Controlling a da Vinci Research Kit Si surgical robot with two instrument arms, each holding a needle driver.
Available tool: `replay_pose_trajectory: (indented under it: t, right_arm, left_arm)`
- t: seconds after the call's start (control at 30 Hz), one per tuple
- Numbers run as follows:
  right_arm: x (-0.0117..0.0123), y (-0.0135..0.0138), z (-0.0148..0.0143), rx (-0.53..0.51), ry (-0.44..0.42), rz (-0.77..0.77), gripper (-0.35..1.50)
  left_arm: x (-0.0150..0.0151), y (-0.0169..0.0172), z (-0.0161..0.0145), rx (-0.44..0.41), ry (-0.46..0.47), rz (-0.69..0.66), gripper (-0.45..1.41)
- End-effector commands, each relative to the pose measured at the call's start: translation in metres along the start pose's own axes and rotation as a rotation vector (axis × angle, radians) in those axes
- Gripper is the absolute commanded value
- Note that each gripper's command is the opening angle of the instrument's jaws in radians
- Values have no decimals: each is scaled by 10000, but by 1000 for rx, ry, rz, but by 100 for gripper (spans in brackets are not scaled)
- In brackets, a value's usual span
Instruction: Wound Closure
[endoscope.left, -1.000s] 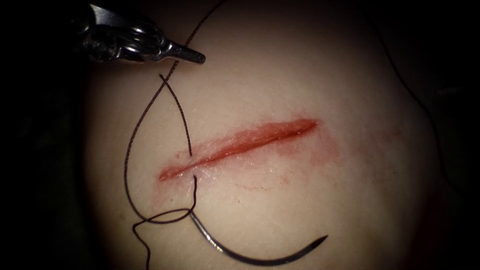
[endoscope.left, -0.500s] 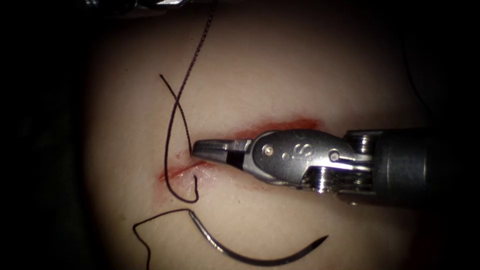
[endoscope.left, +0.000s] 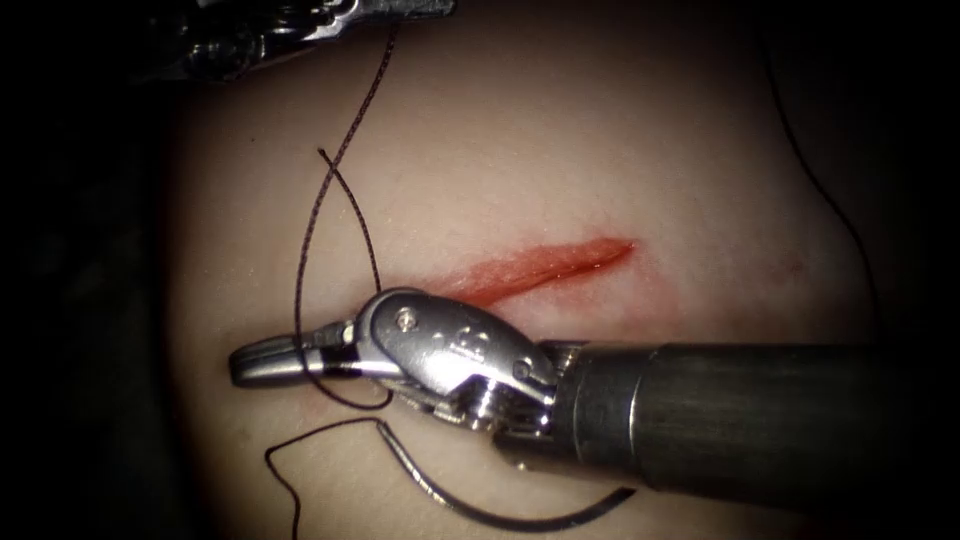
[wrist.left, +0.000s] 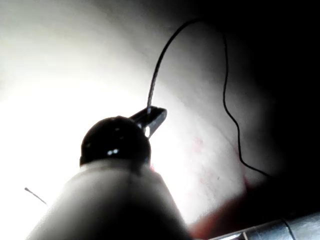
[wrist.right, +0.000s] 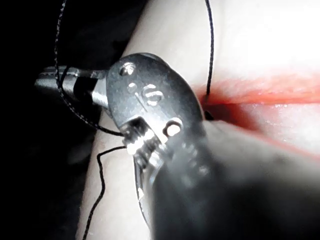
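Needle (endoscope.left: 500, 515) first: it lies loose on the tissue (endoscope.left: 560, 140), just below the cut (endoscope.left: 545, 262), curved side down, with neither tool on it and no part of it in the tissue. Your right end effector (endoscope.left: 262, 360) reaches across the cut's left end, its two jaws pressed together with nothing between them; a loop of thread (endoscope.left: 303, 290) lies around those jaws, passing over them and curling under near the hinge. You can see the same in the right wrist view, where the thread (wrist.right: 75, 112) circles the right end effector (wrist.right: 52, 82) and another strand runs down to the red cut (wrist.right: 280, 97). From that loop the thread climbs away from the cut, crosses a short free tail above the cut's left end, and runs on to your left end effector (endoscope.left: 395, 10), far above the cut. In the left wrist view your left end effector (wrist.left: 150, 119) is clamped on the thread (wrist.left: 160, 65), which rises from its tip and arcs over the pale tissue (wrist.left: 60, 75). The cut is red and open along the part the right tool leaves uncovered.
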Motion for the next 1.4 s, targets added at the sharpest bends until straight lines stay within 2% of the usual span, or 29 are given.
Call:
replay_pose_trajectory:
  t: [0.03, 0.13, 0.17, 0.2, 0.23, 0.33, 0.37, 0.4, 0.43, 0.47, 0.5, 0.53, 0.73, 0.77, 0.83, 1.0, 1.03, 1.1, 1.13, 1.23, 1.33, 1.37, 1.4]
  right_arm:
    - [2, -3, 10, 14, 54, 47, -35]
    - [17, -11, 10, 30, 165, 160, -35]
    - [30, -15, 11, 43, 231, 225, -35]
    - [34, -16, 12, 31, 258, 248, -35]
    - [44, -16, 12, -10, 323, 292, -35]
    - [48, -14, 9, -92, 361, 298, -35]
    - [48, -12, 4, -202, 340, 215, -35]
    - [48, -11, 1, -265, 303, 152, -35]
    - [49, -11, -2, -368, 245, 97, -35]
    - [50, -12, -9, -539, 149, 15, -35]
    - [51, -13, -11, -605, 107, -11, -35]
    - [51, -10, -19, -735, 51, -33, -35]
    - [54, 10, -33, -894, 60, -62, -35]
    - [51, 14, -35, -948, 31, -69, -35]
    - [44, 19, -37, -992, -18, -76, -35]
    - [28, 24, -38, -949, -90, -78, -35]
    - [20, 25, -40, -855, -145, -67, -35]
    - [7, 22, -43, -699, -245, -85, -35]
    - [-6, 16, -45, -548, -336, -116, -35]
    - [-21, 7, -41, -410, -427, -132, -35]
    - [-24, 2, -28, -311, -456, -170, -35]
    - [-25, 0, -15, -272, -466, -176, -35]
    - [-26, 0, -10, -265, -470, -185, -35]
  left_arm:
    - [-6, -9, 5, 48, -10, 9, -45]
    - [-25, -33, 3, 147, -30, 42, -45]
    - [-40, -46, 2, 177, -34, 57, -45]
    - [-46, -51, 2, 194, -40, 63, -45]
    - [-58, -59, 2, 224, -48, 60, -45]
    - [-81, -65, 1, 249, -85, 66, -45]
    - [-91, -63, -4, 250, -104, 68, -45]
    - [-97, -60, -10, 256, -112, 62, -45]
    - [-102, -57, -14, 265, -124, 62, -45]
    - [-111, -48, -27, 283, -143, 58, -45]
    - [-115, -43, -34, 288, -150, 56, -45]
    - [-121, -32, -49, 292, -163, 49, -45]
    - [-148, -1, -77, 321, -176, 32, -45]
    - [-156, 7, -80, 325, -184, 26, -45]
    - [-166, 19, -83, 315, -199, 17, -45]
    - [-166, 33, -84, 305, -212, 5, -45]
    - [-158, 34, -84, 300, -216, -5, -45]
    - [-143, 37, -84, 287, -166, -12, -45]
    - [-115, 39, -83, 255, -80, 5, -45]
    - [-70, 36, -80, 190, 27, -18, -45]
    - [-38, 30, -76, 148, 104, -45, -45]
    - [-28, 25, -73, 130, 146, -53, -45]
    - [-25, 22, -70, 123, 160, -55, -45]
